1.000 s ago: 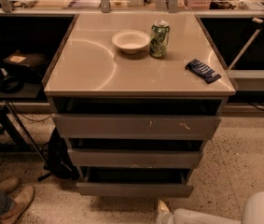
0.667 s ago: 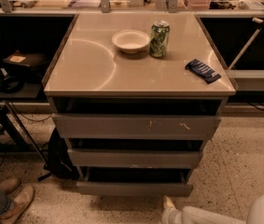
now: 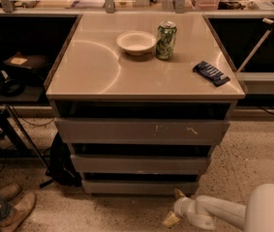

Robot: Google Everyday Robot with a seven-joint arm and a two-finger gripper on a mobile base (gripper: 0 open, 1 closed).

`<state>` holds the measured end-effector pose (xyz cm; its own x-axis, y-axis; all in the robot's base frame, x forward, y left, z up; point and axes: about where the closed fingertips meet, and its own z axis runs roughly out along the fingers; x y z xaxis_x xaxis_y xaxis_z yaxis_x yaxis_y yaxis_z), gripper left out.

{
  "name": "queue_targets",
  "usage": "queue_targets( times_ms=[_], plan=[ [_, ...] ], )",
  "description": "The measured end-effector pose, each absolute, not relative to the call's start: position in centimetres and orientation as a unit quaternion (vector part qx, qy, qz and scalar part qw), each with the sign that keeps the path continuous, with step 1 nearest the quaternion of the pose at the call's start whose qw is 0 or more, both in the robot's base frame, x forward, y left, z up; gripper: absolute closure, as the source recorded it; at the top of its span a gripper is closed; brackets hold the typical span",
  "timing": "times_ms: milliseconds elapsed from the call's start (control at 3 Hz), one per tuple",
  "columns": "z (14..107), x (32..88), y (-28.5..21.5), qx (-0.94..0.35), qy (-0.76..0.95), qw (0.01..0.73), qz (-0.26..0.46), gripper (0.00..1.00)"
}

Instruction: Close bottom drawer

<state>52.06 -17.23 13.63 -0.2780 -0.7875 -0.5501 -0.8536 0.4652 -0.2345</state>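
1. Plainly, the bottom drawer (image 3: 139, 186) sits lowest in the stack under the counter (image 3: 93, 76), just above the floor. A dark gap shows above its plain front panel, so I judge it not yet shut.
2. Its long axis runs left to right across the view. Closing it means pushing away from the camera, straight into the cabinet.
3. The hand (image 3: 174, 207) is low at the bottom right, at the end of the white arm (image 3: 223, 209) that reaches in from the right side. It lies just in front of the right end of the drawer's panel and slightly below it.
4. Its two tan fingertips (image 3: 170, 220) look spread apart, one up near the panel's lower right corner and one nearer the floor, with nothing between them. Whether the upper tip touches the panel I cannot tell.
5. From the hand, then, the drawer lies up, to the left and beyond.
6. As I judge it, a push from this spot would land off-centre at the right end and might skew the tray. The hand would do better to rise to panel height and shift left toward the middle before driving forward.
7. The panel is low, so there is little margin. Too low and the hand slips under it; too high and it meets the mid drawer (image 3: 139, 164) instead.
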Motion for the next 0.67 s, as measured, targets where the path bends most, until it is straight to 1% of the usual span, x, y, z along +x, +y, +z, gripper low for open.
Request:
queue_targets(
  times_ms=[667],
  plan=[
    [13.77,52.04,-17.47,-0.515,0.796,0.315,0.054,0.00]
  ],
)
